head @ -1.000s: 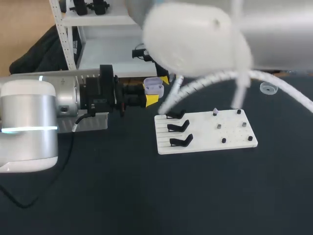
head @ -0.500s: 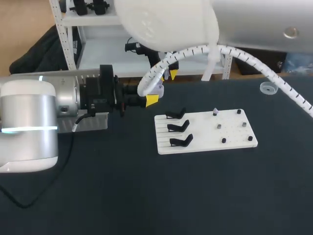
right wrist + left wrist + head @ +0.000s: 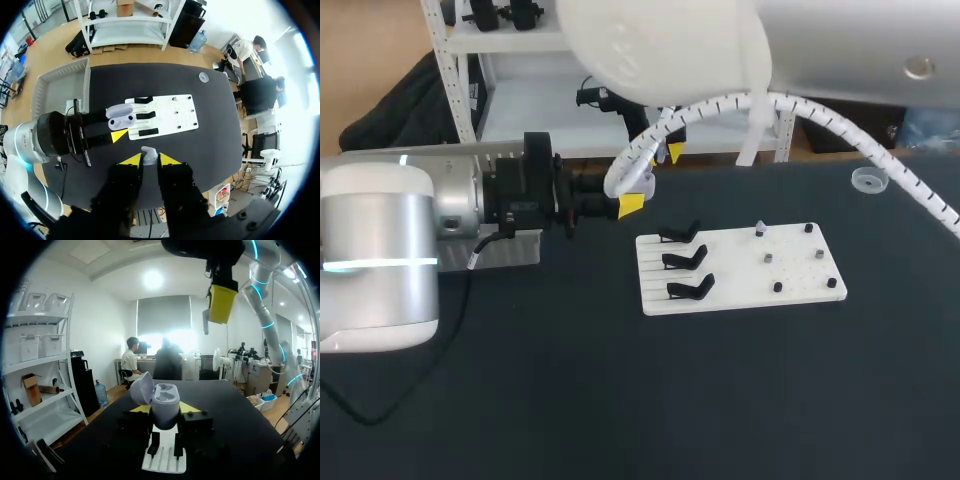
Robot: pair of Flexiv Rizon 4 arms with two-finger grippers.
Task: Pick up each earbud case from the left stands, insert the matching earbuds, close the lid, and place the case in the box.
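Left claw (image 3: pixel 164 410) snug around open case (image 3: pixel 165 399)

The board (image 3: pixel 740 270) lies on my bench (image 3: pixel 620 400), with the stands (image 3: pixel 685 261) along its left edge. My left gripper (image 3: pixel 164 408) holds the case (image 3: pixel 121 116) behind-left of the board. The box (image 3: pixel 62 68) is further left, and my right gripper (image 3: pixel 149 159) is above with an earbud (image 3: pixel 148 153).

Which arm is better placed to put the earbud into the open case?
Right: the right pincer grips the earbud above the open case held in the left pincer.
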